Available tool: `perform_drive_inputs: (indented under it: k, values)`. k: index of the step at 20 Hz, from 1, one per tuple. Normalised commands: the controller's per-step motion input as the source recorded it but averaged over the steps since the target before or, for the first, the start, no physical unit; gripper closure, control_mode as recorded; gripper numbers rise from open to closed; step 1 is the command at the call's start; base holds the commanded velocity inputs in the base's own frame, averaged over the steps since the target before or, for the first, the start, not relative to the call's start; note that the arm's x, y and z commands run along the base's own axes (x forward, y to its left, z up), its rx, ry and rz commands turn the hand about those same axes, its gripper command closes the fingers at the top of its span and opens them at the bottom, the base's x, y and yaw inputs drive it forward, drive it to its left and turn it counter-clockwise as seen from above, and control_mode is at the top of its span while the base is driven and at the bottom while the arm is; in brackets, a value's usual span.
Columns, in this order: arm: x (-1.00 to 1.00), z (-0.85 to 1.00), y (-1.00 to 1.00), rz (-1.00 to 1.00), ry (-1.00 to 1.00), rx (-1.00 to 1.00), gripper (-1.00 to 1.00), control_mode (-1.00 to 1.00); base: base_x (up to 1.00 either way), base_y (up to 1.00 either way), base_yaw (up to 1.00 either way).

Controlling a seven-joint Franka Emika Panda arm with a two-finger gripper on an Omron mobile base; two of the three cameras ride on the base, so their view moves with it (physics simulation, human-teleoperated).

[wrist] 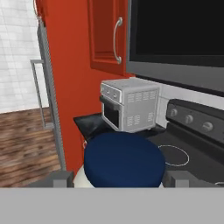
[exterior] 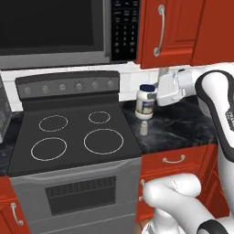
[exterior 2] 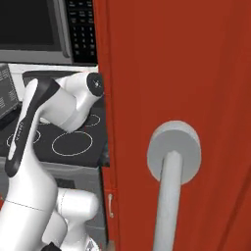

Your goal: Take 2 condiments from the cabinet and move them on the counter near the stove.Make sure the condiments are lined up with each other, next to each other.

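Observation:
A white jar with a dark blue lid (exterior: pixel 146 101) stands on the black marble counter (exterior: pixel 183 128), just right of the stove (exterior: pixel 73 132). My gripper (exterior: pixel 155 97) reaches it from the right and is still open. In the hand view the blue lid (wrist: pixel 124 159) sits between the two fingertips (wrist: pixel 61 178). A small grey-white shaker (exterior: pixel 143 128) stands on the counter a little in front of the jar, close to the stove's edge. The red wall cabinet (exterior: pixel 178 27) hangs above the counter.
A microwave (exterior: pixel 55 27) hangs over the stove. A silver toaster oven (wrist: pixel 129 109) stands on the counter on the stove's far side. An open red cabinet door with a grey handle (exterior 2: pixel 171 166) stands close in the right base view. Red drawers (exterior: pixel 176 160) lie below the counter.

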Motion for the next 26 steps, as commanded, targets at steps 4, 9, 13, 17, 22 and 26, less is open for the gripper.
perform_drive_inputs:
  k: [4,9,13,17,22,26]
  values:
    - [0.00,0.00,0.00,0.00,0.00,0.00,1.00,1.00,0.47,-0.30,0.06]
    - [0.00,0.00,0.00,0.00,0.00,0.00,1.00,1.00,0.59,-0.18,0.02]
    - [0.00,0.00,0.00,0.00,0.00,0.00,1.00,1.00,0.60,-0.14,0.02]
    - [-0.04,-0.23,-0.20,0.05,-0.04,0.00,1.00,-1.00,0.10,-0.13,0.03]
    - [-0.19,-0.57,-0.47,0.08,-0.05,0.00,1.00,-1.00,0.00,0.00,0.00]
    - [-0.01,-0.37,-0.50,0.06,-0.02,0.00,1.00,-1.00,0.00,0.00,0.00]
